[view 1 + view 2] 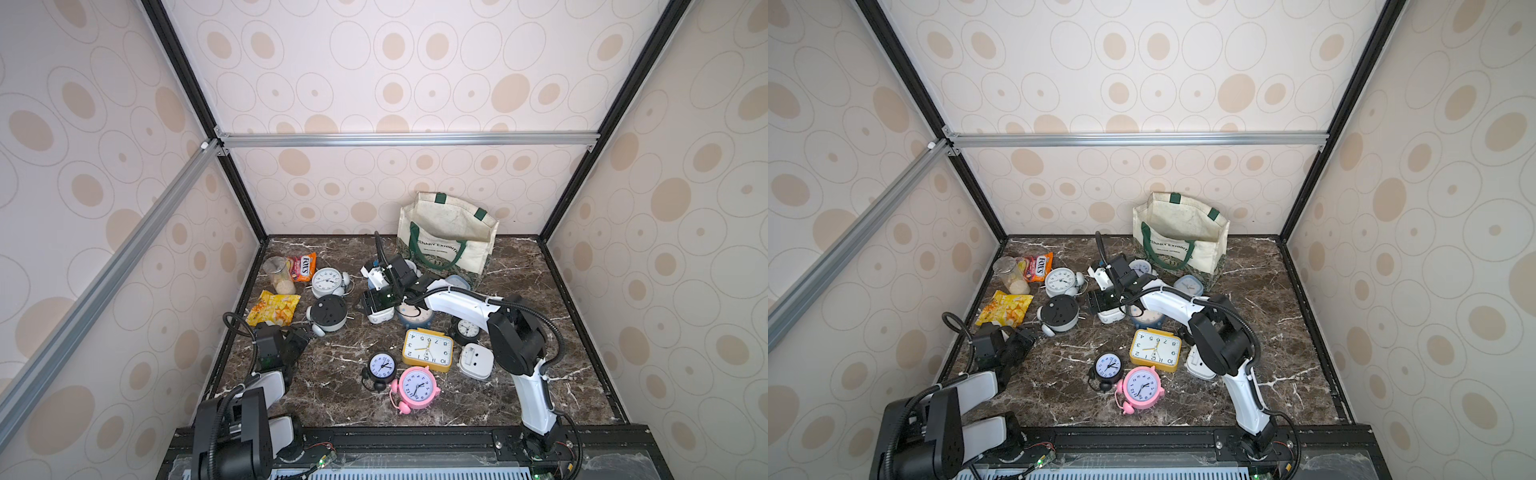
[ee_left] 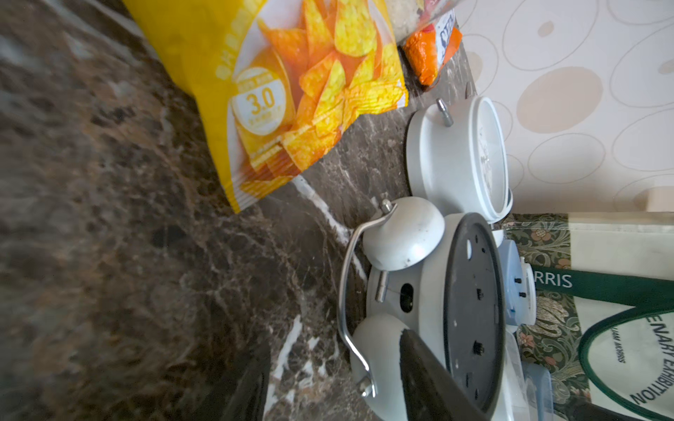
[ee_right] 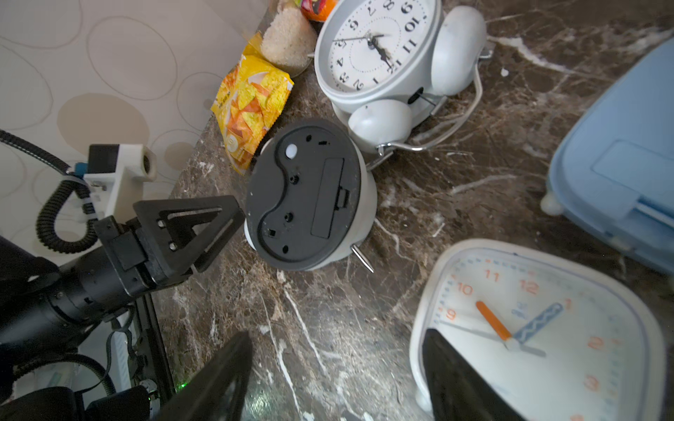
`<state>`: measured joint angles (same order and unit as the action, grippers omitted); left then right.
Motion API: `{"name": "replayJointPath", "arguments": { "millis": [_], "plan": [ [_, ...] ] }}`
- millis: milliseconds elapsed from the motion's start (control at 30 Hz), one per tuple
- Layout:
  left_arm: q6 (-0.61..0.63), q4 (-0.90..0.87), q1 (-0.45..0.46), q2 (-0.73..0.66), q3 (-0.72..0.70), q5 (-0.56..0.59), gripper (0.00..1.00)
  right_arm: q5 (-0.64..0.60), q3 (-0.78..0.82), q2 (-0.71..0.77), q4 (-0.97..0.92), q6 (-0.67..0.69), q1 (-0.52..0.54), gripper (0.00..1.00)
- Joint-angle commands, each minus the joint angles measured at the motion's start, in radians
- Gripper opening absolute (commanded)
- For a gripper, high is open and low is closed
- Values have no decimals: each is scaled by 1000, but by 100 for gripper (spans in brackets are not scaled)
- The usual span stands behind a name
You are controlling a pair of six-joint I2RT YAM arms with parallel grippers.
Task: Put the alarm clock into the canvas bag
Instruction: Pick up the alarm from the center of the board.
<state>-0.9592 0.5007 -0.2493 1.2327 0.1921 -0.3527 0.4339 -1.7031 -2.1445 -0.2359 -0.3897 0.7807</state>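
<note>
1. Near the surface's left edge, the left end effector, jaws apart, at the face-down twin-bell clock.
2. Midway, the right end effector gapes wide over a white square clock.
3. At the far edge, the canvas bag stands open.

My left gripper is matt black plastic. The table looks like polished dark marble, glossy. The canvas bag is matt woven cloth, the chip packet shiny film. The face-down alarm clock has a matt black plastic back, smooth white bells and a bright metal wire handle.
</note>
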Motion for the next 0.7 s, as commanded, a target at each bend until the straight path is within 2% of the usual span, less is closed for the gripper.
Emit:
{"name": "replayJointPath", "arguments": {
  "millis": [0, 400, 467, 667],
  "plan": [
    [-45, 195, -12, 56, -10, -59, 52, 46, -67, -69, -11, -21, 10, 75],
    [-159, 620, -17, 314, -67, -173, 35, 60, -239, -215, -74, -21, 9, 75],
    [-172, 667, -18, 331, -75, -180, 34, 66, -260, -235, -76, -24, 9, 74],
    [-202, 734, -18, 319, -79, -193, 20, 74, -324, -291, -104, -21, 9, 73]
  ]
}}
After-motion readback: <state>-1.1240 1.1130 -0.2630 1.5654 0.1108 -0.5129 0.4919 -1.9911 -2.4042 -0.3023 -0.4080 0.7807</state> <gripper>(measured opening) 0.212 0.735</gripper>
